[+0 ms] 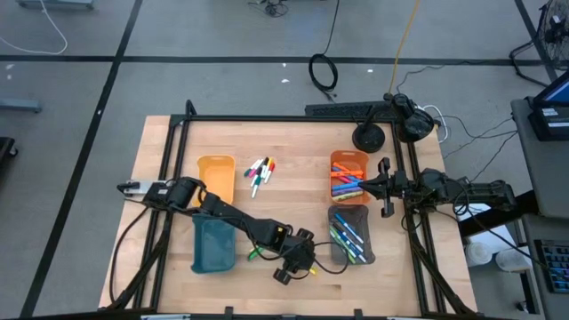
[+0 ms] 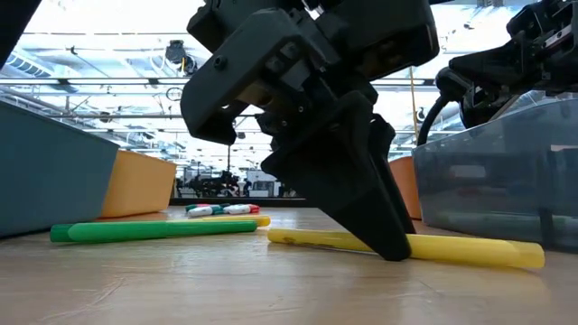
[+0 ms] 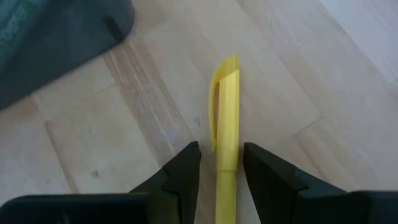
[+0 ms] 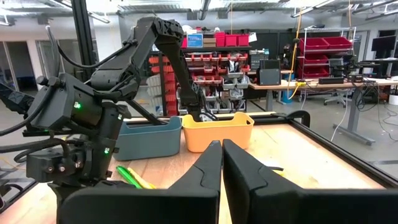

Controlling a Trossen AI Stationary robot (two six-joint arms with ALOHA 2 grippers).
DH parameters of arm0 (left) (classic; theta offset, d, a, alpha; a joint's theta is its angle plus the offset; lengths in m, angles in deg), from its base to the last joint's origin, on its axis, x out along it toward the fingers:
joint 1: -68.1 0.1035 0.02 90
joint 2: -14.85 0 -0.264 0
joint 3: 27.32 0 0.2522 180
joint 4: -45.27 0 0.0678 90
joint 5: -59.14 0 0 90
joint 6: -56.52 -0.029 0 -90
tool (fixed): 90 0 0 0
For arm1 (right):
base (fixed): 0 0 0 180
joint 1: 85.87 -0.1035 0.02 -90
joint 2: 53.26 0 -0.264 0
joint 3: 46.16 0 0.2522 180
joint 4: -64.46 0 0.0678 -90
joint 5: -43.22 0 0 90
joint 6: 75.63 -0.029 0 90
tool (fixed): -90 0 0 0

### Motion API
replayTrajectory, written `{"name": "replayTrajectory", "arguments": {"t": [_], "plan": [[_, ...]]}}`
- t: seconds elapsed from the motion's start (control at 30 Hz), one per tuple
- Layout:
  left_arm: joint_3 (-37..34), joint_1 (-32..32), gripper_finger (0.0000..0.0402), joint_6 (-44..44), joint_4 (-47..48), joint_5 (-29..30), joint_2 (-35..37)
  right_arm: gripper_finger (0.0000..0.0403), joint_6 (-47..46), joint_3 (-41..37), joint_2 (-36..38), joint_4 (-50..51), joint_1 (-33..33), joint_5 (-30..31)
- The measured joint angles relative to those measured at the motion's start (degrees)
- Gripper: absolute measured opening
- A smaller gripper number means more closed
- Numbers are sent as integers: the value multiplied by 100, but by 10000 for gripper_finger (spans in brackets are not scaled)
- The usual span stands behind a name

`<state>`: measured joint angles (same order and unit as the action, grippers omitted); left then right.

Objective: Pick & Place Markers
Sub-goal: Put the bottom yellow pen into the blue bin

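Note:
A yellow highlighter (image 3: 227,118) lies flat on the wooden table, also seen in the low view (image 2: 452,246). My left gripper (image 3: 221,149) is open and slants down over it, one finger on each side of the barrel near one end. A sliver of wood shows between each finger and the highlighter. In the high view this gripper (image 1: 298,258) is near the table's front, between the teal tray (image 1: 213,244) and the clear grey tray (image 1: 349,233). A green marker (image 2: 153,230) lies close by on the table. My right gripper (image 4: 222,168) waits shut at the table's right edge (image 1: 384,188).
Several thin markers (image 1: 260,172) lie loose at the table's middle. An orange tray (image 1: 216,178) stands beyond the teal one. At the right, another orange tray (image 1: 348,176) and the clear grey tray hold several markers. A dark round stand (image 1: 369,136) sits at the far right.

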<state>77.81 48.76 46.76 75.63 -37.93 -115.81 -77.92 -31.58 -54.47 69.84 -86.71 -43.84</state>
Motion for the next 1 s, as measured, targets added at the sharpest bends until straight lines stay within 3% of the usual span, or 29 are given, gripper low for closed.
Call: {"name": "replayTrajectory", "arguments": {"t": [0.2, 0.4, 0.67, 1.0], "plan": [[2, 9, 116, 116, 107, 59, 0, 4, 1, 1, 1, -3, -1, -1], [0, 16, 32, 278, 162, -103, 1, 4, -1, 1, 1, -1, 1, -1], [-7, -39, 35, 258, 143, -25, 66, 4, -1, 1, 1, -1, 0, 0], [-33, -120, 34, 280, 1229, 568, 900, 4, -1, 1, -38, -44, -1, 0]]}}
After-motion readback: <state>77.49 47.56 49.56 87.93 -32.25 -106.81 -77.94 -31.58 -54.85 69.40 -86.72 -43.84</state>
